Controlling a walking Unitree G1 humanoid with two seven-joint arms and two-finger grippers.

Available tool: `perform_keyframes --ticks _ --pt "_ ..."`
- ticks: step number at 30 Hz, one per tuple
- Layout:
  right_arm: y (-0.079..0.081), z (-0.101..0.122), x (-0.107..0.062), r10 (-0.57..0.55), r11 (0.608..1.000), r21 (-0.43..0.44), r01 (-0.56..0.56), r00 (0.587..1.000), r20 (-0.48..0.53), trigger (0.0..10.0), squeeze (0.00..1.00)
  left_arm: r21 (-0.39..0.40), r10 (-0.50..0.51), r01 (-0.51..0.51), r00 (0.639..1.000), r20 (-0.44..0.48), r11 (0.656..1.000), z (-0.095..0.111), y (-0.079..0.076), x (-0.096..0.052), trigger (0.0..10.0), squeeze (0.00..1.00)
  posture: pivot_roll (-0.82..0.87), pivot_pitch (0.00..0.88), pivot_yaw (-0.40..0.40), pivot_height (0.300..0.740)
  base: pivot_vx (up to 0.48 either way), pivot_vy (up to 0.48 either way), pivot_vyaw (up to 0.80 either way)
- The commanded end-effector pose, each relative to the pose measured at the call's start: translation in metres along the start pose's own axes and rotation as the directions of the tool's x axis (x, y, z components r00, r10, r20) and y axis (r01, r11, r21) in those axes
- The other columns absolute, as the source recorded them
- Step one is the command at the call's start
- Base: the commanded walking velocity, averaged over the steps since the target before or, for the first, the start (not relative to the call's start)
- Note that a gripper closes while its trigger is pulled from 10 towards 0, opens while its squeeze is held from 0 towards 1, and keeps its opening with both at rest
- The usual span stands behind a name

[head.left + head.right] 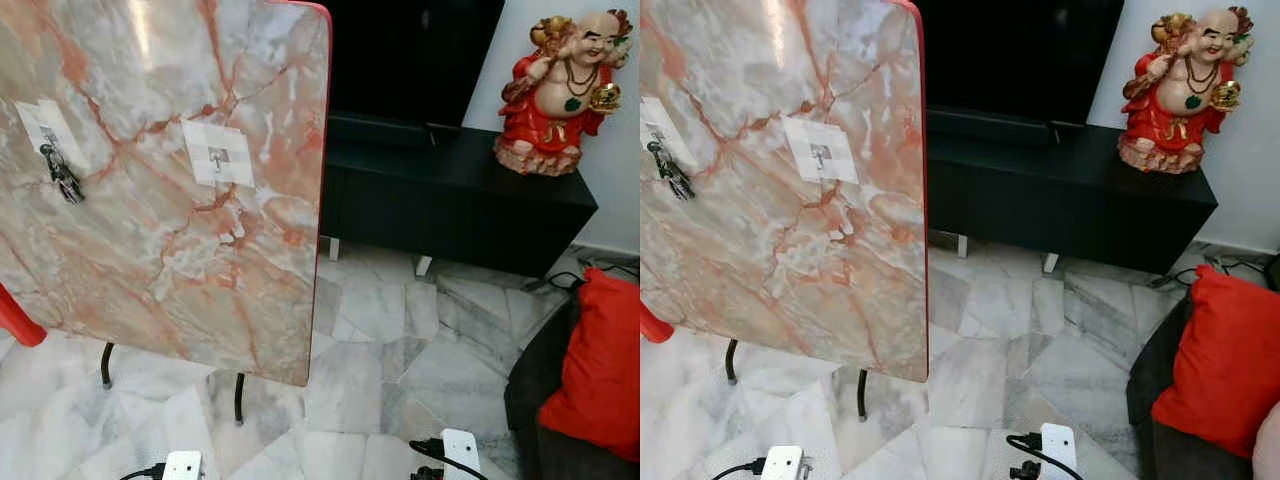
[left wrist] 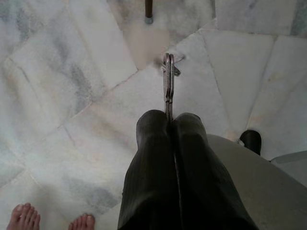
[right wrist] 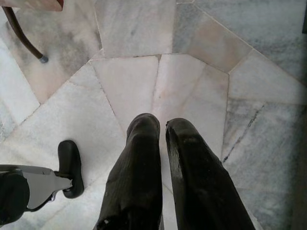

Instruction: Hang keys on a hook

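I am watching the left gripper point(image 2: 168, 125) pinching the keys point(image 2: 168, 79) low over the floor, the right gripper point(image 3: 162, 127) hanging slightly parted and empty — the thin hold may be slipping before I reach the free hook point(image 1: 217, 158) on the tilted marble board point(image 1: 190, 250).

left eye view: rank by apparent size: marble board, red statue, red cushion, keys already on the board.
1. marble board, by far.
2. and 3. red cushion and red statue: look alike; the cushion is cut by the frame edge and sits nearer the camera, so no ranking.
4. hanging keys.
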State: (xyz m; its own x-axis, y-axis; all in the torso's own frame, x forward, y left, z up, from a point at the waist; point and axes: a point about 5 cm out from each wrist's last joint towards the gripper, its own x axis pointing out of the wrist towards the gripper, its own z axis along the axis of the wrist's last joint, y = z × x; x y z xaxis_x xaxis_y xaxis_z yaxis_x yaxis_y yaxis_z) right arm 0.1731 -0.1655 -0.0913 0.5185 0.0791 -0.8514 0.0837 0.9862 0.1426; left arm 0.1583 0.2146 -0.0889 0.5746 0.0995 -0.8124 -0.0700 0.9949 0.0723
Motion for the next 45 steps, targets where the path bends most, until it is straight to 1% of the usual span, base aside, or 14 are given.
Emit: perform_keyframes --ticks 1,8,12,14,23,24,28,30,32,35,37,41,43,45 --pt "-0.001 0.002 0.0 -0.004 1.0 -0.021 0.004 1.0 0.001 10.0 0.0 0.023 0.006 -0.006 1.0 -0.005 1.0 -0.003 0.001 -0.001 10.0 0.0 0.0 0.0 -0.067 0.74 0.0 0.0 0.0" --pt "-0.009 -0.004 -0.002 -0.009 0.999 -0.036 0.009 1.0 -0.004 10.0 0.0 0.034 0.011 -0.011 1.0 -0.003 0.999 -0.004 0.005 -0.002 10.0 0.0 0.0 0.0 -0.051 0.74 0.0 0.0 0.0" --pt "-0.011 -0.01 -0.003 -0.026 1.0 0.006 0.026 1.0 -0.009 10.0 0.0 0.048 0.025 -0.026 0.999 0.025 0.998 0.001 0.01 -0.002 10.0 0.0 -0.01 0.0 -0.036 0.74 0.0 0.0 0.0" --pt "-0.01 -0.01 -0.003 -0.023 1.0 0.012 0.023 1.0 -0.004 10.0 0.0 0.026 0.041 -0.043 0.998 0.048 0.999 0.004 0.012 -0.001 10.0 0.0 -0.01 0.0 -0.031 0.74 0.0 0.0 0.0" --pt "-0.009 -0.011 -0.003 -0.015 1.0 0.009 0.015 1.0 0.002 10.0 0.0 -0.075 0.074 -0.055 0.957 0.281 0.996 0.057 0.02 0.001 10.0 0.0 -0.01 0.0 -0.032 0.74 0.0 0.0 0.0" --pt "-0.01 -0.011 -0.004 -0.013 1.0 0.009 0.013 1.0 0.008 10.0 0.0 -0.067 0.06 -0.039 0.935 0.35 0.997 0.073 0.018 0.001 10.0 0.0 -0.01 0.0 -0.035 0.74 0.0 0.0 0.0" --pt "-0.021 -0.014 -0.006 -0.025 1.0 0.009 0.025 1.0 0.005 10.0 0.0 -0.023 0.005 0.007 0.871 0.49 1.0 0.106 0.004 -0.003 10.0 0.0 0.0 0.0 -0.041 0.74 0.0 0.0 0.0" --pt "-0.024 -0.014 -0.007 -0.029 1.0 0.01 0.029 1.0 0.005 10.0 0.0 -0.013 -0.004 0.012 0.861 0.508 1.0 0.109 0.002 -0.004 10.0 0.0 0.0 0.0 -0.043 0.74 0.0 0.0 0.0" --pt "-0.035 -0.014 -0.01 -0.042 0.999 0.018 0.041 0.999 0.012 10.0 0.0 0.01 -0.031 0.03 0.825 0.565 0.999 0.12 -0.006 -0.007 10.0 0.0 0.0 0.0 -0.046 0.74 0.0 0.0 0.0" --pt "-0.041 -0.011 -0.012 -0.044 0.999 0.013 0.044 0.999 0.019 10.0 0.0 0.02 -0.052 0.05 0.785 0.617 0.999 0.128 -0.013 -0.012 10.0 0.0 0.0 0.0 -0.046 0.74 0.0 0.0 0.0" --pt "-0.044 -0.007 -0.012 -0.043 0.999 0.021 0.042 0.999 0.029 10.0 0.0 0.022 -0.061 0.062 0.745 0.664 0.998 0.136 -0.017 -0.019 10.0 0.0 -0.01 0.0 -0.047 0.74 0.0 0.0 0.0" --pt "-0.044 -0.003 -0.011 -0.045 0.999 0.012 0.044 0.999 0.025 10.0 0.0 0.053 -0.08 0.06 0.688 0.722 0.997 0.151 -0.022 -0.029 10.0 0.0 0.0 0.0 -0.054 0.74 0.0 0.0 0.0" --pt "-0.039 0.001 -0.009 -0.04 0.999 0.012 0.04 0.999 0.029 10.0 0.0 0.023 -0.052 0.054 0.638 0.769 0.998 0.172 -0.023 -0.036 10.0 0.0 0.01 0.0 -0.06 0.74 0.0 0.0 0.0" --pt "-0.03 0.003 -0.006 -0.032 0.999 0.016 0.032 0.999 0.032 10.0 0.0 0.017 -0.044 0.05 0.605 0.795 0.999 0.188 -0.023 -0.041 10.0 0.0 0.01 0.0 -0.059 0.74 0.0 0.0 0.0"
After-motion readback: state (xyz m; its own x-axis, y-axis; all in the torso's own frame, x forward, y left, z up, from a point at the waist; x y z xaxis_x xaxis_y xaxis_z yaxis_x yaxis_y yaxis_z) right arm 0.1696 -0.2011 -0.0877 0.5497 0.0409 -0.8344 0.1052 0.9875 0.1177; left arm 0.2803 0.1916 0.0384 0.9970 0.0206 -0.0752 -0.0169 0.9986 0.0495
